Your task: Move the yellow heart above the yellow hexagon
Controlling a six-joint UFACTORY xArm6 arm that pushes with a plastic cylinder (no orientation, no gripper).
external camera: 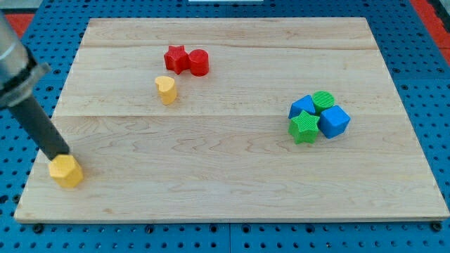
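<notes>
Wooden counter; my tip, a bare rod with no pincer to open or close, touches the yellow hexagon; yellow heart sits well apart, unmoved.

We found no readable text, label, brand, number or sign anywhere in the view: the wooden board was unmarked, and none of the coloured blocks on it bore any lettering.
</notes>
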